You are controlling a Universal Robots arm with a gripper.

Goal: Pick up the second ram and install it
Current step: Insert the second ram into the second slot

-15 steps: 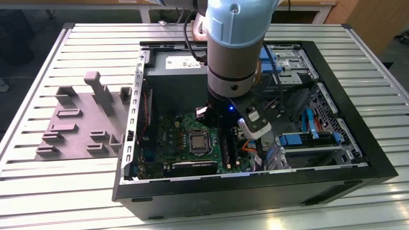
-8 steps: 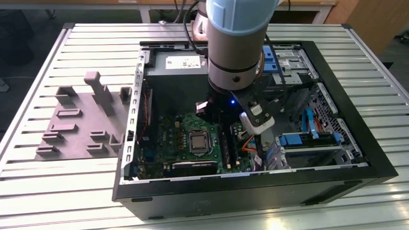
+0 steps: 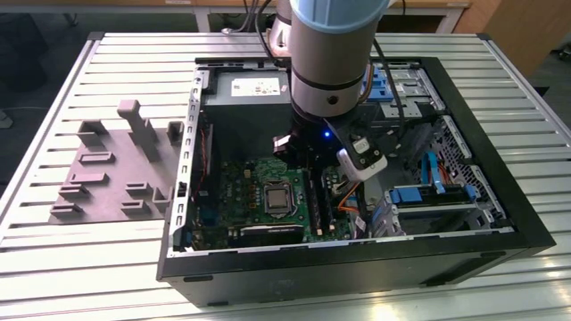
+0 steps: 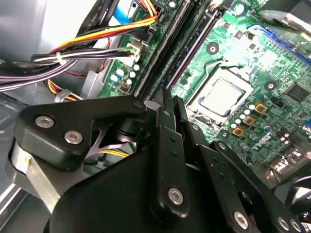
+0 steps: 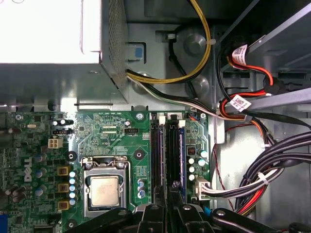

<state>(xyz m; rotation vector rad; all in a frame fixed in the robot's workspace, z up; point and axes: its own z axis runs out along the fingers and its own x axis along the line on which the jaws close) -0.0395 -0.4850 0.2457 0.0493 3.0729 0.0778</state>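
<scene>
The second ram (image 5: 172, 150) is a thin dark stick standing on edge along the black motherboard slots (image 5: 156, 155), beside the CPU socket (image 5: 104, 190). In the second wrist view the ram (image 4: 192, 46) runs away from my fingertips along the slots. My gripper (image 5: 171, 187) is down inside the open PC case. Its two black fingers are pressed close together on the near end of the stick, which also shows in the second wrist view (image 4: 169, 96). In the exterior view the gripper shows below the arm, above the slots (image 3: 319, 200).
The grey moulded holder (image 3: 107, 167) lies on the slatted table at the exterior view's left. The silver power-supply box (image 5: 48, 39) sits beyond the board. Cable bundles (image 5: 272, 165) and orange and yellow wires (image 4: 112, 29) run close beside the slots. The case wall (image 3: 357, 267) rings the board.
</scene>
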